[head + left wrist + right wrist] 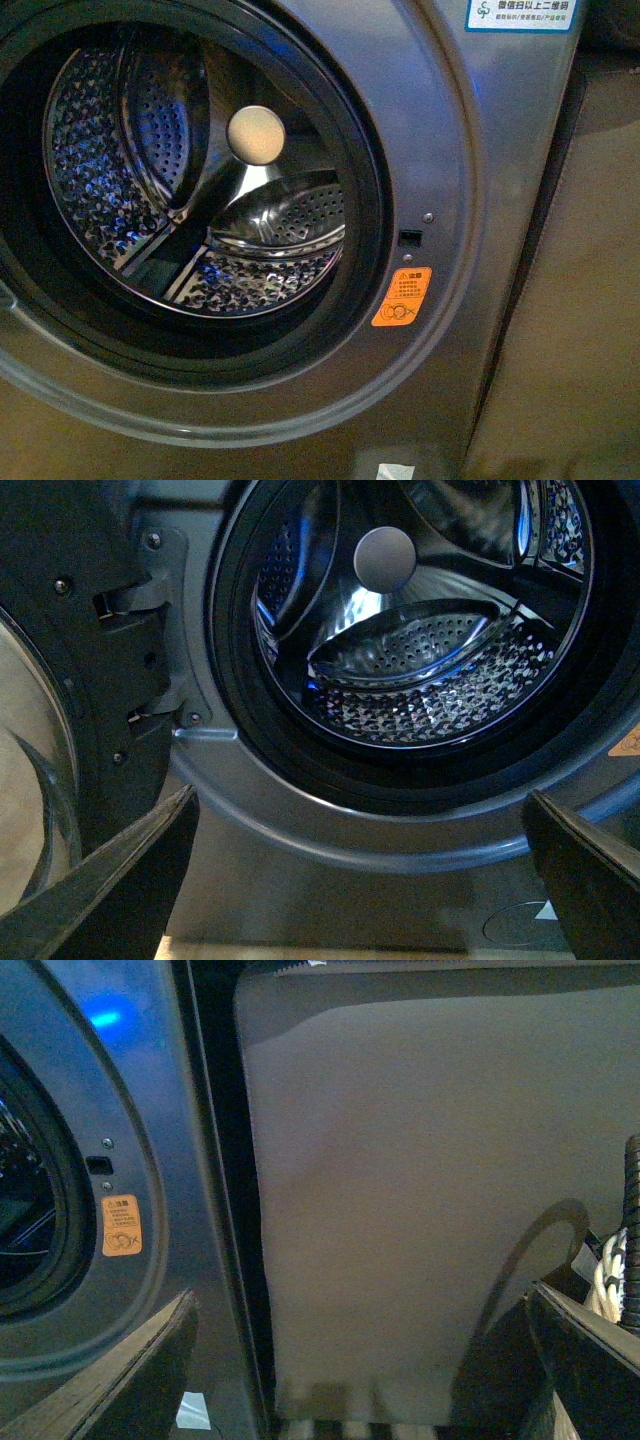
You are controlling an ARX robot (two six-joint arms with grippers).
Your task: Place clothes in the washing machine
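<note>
The grey washing machine [470, 150] fills the front view, its round dark-rimmed porthole [365, 215] standing open onto a bare perforated steel drum [110, 200]. No clothes are in view. My left gripper [365, 880] is open and holds nothing, facing the machine's front just below the porthole [400, 785], with the drum [430, 695] beyond. My right gripper [365, 1360] is open and holds nothing too, facing a beige panel [400, 1190] beside the washing machine [150, 1110]. Neither arm shows in the front view.
The open door [70, 680] with its hinge hangs at the machine's side in the left wrist view. An orange warning sticker [402, 297] sits by the porthole rim. A dark gap [215, 1160] separates machine and beige panel. A black corrugated hose and white cords [620, 1250] lie beside the right gripper.
</note>
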